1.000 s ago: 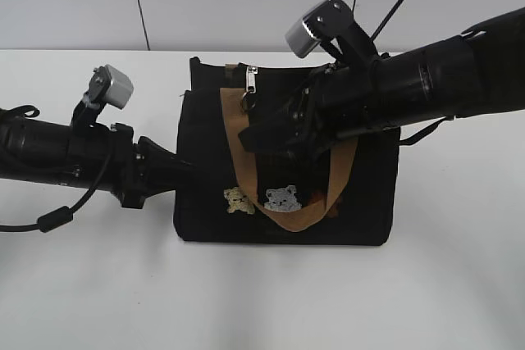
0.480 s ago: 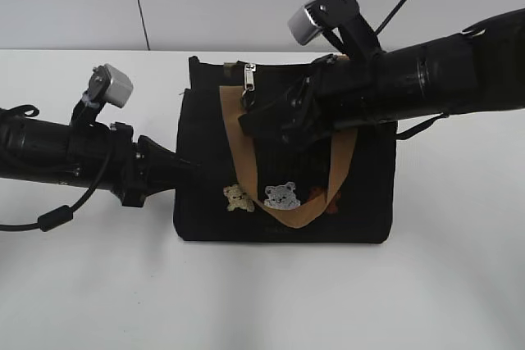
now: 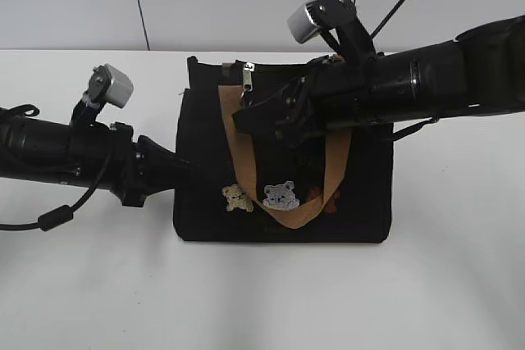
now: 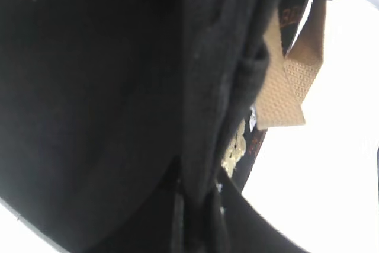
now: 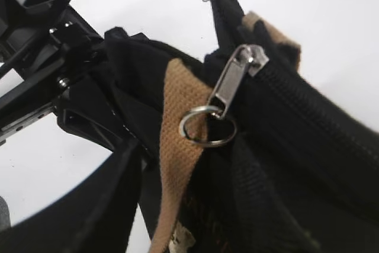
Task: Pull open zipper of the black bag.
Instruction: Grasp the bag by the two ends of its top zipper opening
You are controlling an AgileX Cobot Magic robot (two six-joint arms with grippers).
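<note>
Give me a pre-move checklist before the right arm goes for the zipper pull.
1. Left end effector pinching the bag at its left edge: ok, shut on fabric.
2. Right end effector open: ok.
3. Pull in sight, ring hanging free: ok.
4. Pull between the right fingers: not ok, not yet gripped.
5. Tan handle clear of the ring: not ok, it lies right behind.
6. Zipper closed: ok.

I see a black bag (image 3: 361, 186) with tan handles (image 3: 335, 171), cream and grey bear pictures (image 3: 279, 195), a silver zipper pull (image 5: 232, 80), on a white worktop (image 3: 262, 293).
</note>
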